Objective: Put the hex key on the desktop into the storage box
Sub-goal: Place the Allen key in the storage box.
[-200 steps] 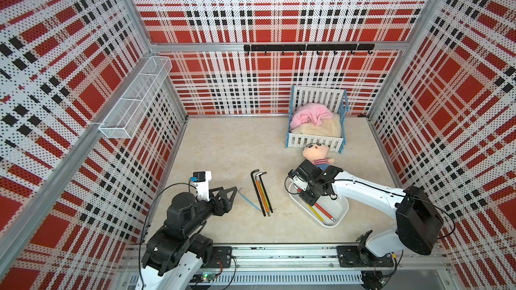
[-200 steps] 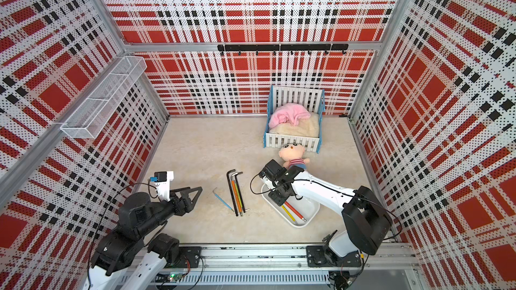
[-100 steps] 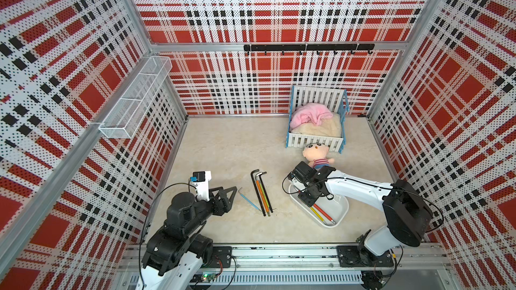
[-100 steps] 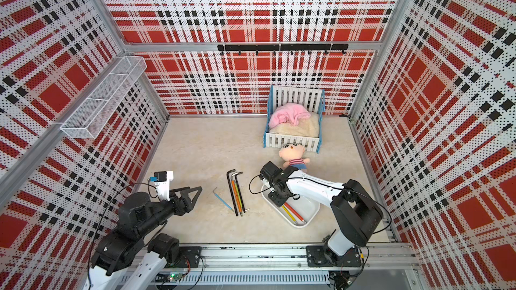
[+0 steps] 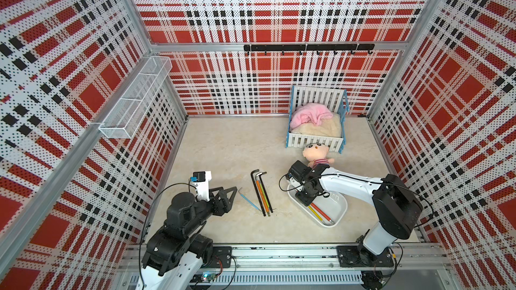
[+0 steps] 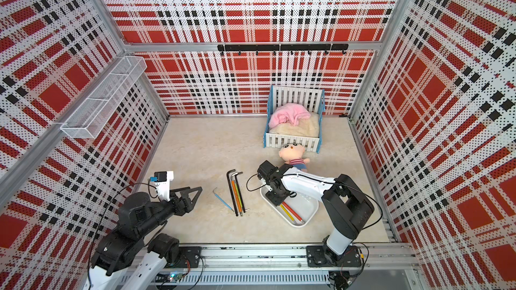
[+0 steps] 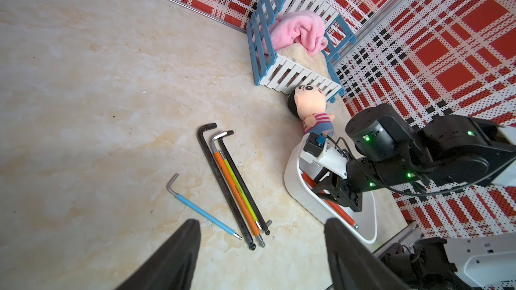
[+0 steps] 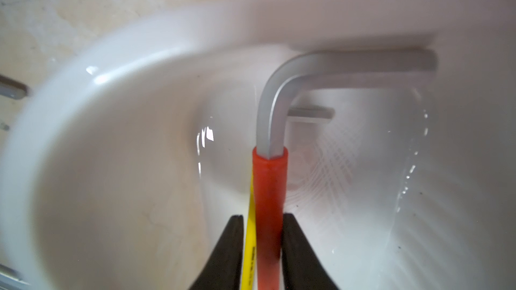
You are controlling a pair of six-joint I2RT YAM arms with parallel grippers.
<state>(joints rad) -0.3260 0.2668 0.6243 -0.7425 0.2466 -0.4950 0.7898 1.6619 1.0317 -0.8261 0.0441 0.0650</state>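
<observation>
The white storage box [image 5: 339, 213] [image 6: 310, 208] lies at the front right of the desktop [image 5: 237, 146]. A red-sleeved hex key [image 8: 269, 191] [image 5: 321, 211] and a yellow one [image 8: 250, 232] lie inside it. My right gripper [image 8: 262, 216] [image 5: 306, 202] reaches down into the box, its jaws parted slightly around the red key with the yellow one showing in the gap. On the desktop lie a black [image 7: 223, 185], an orange [image 7: 236, 191] and a green-sleeved hex key side by side, and a blue one [image 7: 201, 213] [image 5: 249, 201] beside them. My left gripper [image 7: 262, 220] [image 5: 234, 189] hovers open near the blue key, holding nothing.
A white-slatted crib with blue ends [image 5: 317, 124] holding a pink blanket stands at the back right. A small plush doll [image 5: 317, 154] lies between the crib and the box. A wire-mesh basket [image 5: 136, 101] hangs on the left wall.
The right jaws have parted a little around the red hex key in the box, and the right arm's elbow has swung left. The left arm has not moved.
</observation>
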